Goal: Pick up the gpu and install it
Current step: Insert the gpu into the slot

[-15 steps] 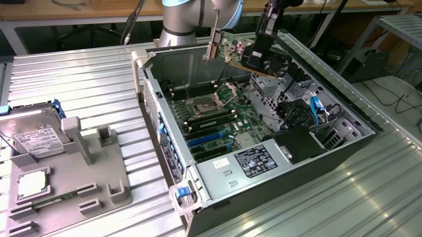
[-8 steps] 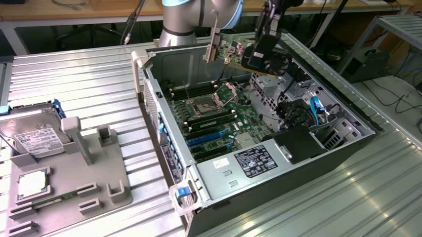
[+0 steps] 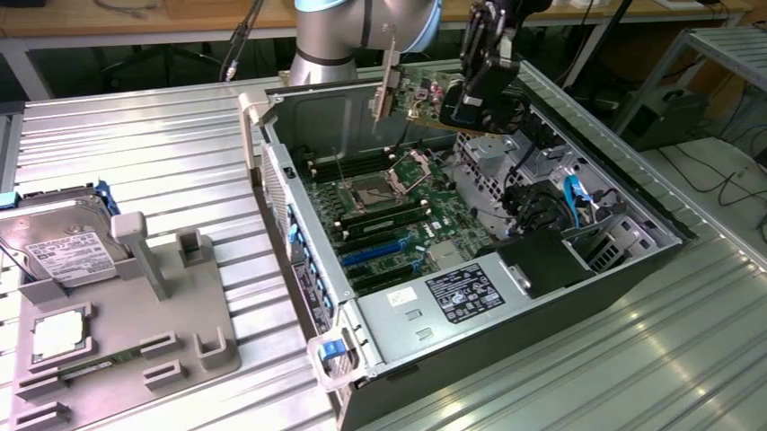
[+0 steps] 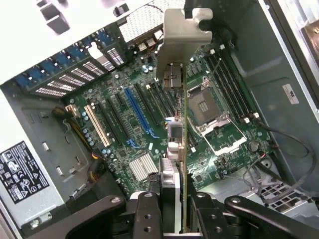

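Observation:
The gpu (image 3: 419, 97) is a thin green card with a silver bracket at one end, held in the air above the far end of the open computer case (image 3: 623, 202). My gripper (image 3: 477, 109) is shut on the card's end opposite the bracket. In the wrist view the gpu (image 4: 182, 149) runs edge-on away from my gripper (image 4: 180, 219), its silver bracket (image 4: 182, 42) out front. Below it lies the green motherboard (image 4: 124, 134) with its blue and black expansion slots (image 4: 142, 117) and an open processor socket (image 4: 207, 107).
A grey fixture (image 3: 132, 332) on the exterior view's left carries a silver hard drive (image 3: 66, 251) and a small square processor chip (image 3: 57, 334). Inside the case sit a power supply (image 3: 468, 292), blue cables (image 3: 576, 202) and drive bays. Ribbed metal table (image 3: 144, 153) surrounds everything.

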You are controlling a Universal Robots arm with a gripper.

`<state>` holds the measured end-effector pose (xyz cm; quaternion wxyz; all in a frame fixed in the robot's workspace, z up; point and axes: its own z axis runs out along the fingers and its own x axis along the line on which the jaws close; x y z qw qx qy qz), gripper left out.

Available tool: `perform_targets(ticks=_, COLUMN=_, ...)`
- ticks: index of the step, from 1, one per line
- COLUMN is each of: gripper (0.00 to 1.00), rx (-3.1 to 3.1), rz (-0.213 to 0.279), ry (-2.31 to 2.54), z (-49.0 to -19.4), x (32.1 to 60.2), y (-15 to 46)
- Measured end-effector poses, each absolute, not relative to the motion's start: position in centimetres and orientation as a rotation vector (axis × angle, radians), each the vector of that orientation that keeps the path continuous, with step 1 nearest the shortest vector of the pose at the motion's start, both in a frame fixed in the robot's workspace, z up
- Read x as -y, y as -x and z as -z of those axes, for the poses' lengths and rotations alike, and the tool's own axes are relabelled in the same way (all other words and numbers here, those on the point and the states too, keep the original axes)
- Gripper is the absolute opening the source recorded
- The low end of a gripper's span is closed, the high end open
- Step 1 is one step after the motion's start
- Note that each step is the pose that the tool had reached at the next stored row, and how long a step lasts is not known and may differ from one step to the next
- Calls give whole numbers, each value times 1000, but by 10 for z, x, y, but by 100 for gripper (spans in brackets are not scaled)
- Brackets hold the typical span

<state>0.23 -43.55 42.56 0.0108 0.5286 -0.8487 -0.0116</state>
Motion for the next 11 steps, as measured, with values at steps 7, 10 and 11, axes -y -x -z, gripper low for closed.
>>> perform_targets(ticks=7, gripper=28, rx=2540, rz=34, ry=-1809, z=-426, x=435, y=-2)
perform_targets(ticks=10, gripper=28, rx=2495, rz=33, ry=-1870, z=-426, x=435, y=-2)
perform_targets(ticks=11, gripper=28, rx=2478, rz=33, ry=-1891, z=-426, x=435, y=-2)
